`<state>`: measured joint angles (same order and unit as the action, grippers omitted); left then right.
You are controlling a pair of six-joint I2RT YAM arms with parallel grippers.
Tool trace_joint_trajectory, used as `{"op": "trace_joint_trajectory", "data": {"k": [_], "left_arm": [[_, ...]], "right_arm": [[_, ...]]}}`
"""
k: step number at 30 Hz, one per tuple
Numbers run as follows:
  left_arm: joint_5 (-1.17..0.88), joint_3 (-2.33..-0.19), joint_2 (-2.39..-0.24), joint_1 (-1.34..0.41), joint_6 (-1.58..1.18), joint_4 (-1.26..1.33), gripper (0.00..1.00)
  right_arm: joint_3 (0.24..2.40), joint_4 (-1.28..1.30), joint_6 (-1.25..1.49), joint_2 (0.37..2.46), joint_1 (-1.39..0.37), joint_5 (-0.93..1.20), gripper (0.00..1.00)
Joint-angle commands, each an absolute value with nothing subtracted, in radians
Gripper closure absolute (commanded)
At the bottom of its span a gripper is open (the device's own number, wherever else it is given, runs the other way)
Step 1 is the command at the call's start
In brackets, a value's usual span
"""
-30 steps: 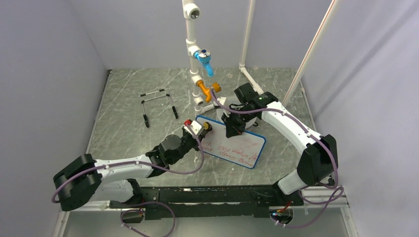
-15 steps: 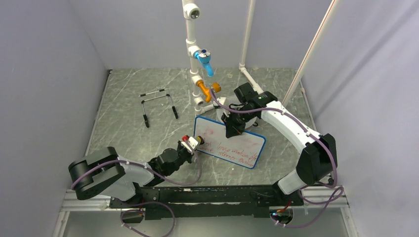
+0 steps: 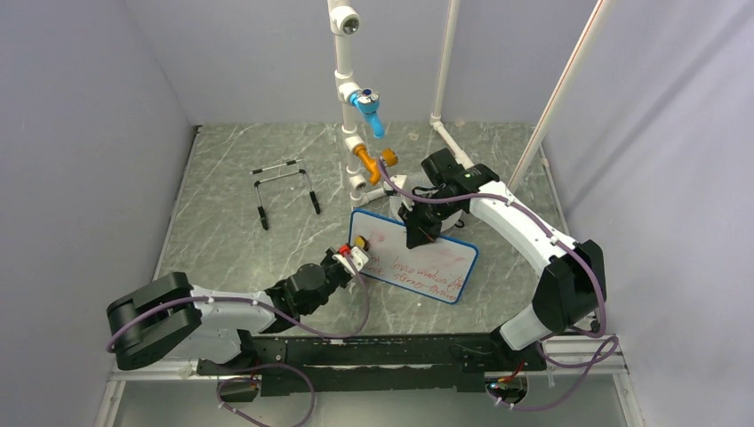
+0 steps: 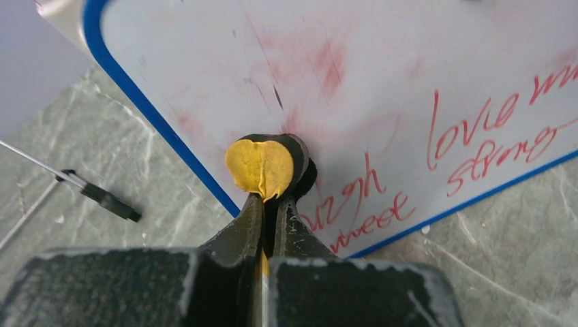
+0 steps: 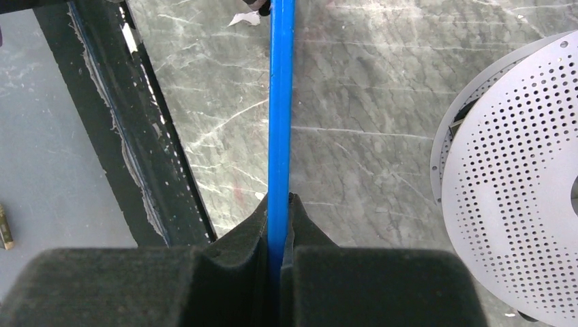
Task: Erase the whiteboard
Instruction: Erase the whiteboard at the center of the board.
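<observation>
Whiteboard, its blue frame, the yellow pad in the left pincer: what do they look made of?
The whiteboard: smooth, glossy white coated sheet; marker smears pink instead of soaking in. Core not visible.
The blue frame: probably moulded plastic; even colour, smooth sheen, rounded corner.
The yellow pad: soft, matte, likely felt or foam; creased down its middle.

Grey marbled tabletop (image 3: 231, 160) between pale lavender walls (image 3: 89, 133), white pipework (image 3: 342, 62) behind

whiteboard (image 4: 382, 82): glossy, smooth — blue plastic rim | yellow pad (image 4: 261, 167): creased, matt | table (image 5: 354, 102): marbled, matt | perforated disc (image 5: 518, 177): grey metal
</observation>
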<state>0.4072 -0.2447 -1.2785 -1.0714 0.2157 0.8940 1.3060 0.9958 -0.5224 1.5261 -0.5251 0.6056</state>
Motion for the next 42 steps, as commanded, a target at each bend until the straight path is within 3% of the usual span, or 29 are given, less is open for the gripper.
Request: {"op": "trace_joint_trajectory", "data": {"k": [1, 13, 23, 42], "left_arm": [[0.445, -0.353, -1.223, -1.06, 0.3, 0.886, 1.0], [0.425, -0.221, -1.412, -1.073, 0.245, 1.044, 1.0], [0.441, -0.127, -1.42, -1.131, 0.158, 1.097, 1.0], [0.285, -0.135, -1.134, -1.1, 0.098, 0.994, 1.0]], "right_arm": [[1.282, 1.016, -0.656, 1.556, -0.554, 0.746, 1.0], [1.283, 1.038, -0.65, 1.57, -0.508, 0.838, 1.0], [1.281, 1.039, -0.644, 1.586, -0.496, 0.856, 1.0], [1.278, 1.027, -0.634, 1.594, -0.488, 0.851, 1.0]]}}
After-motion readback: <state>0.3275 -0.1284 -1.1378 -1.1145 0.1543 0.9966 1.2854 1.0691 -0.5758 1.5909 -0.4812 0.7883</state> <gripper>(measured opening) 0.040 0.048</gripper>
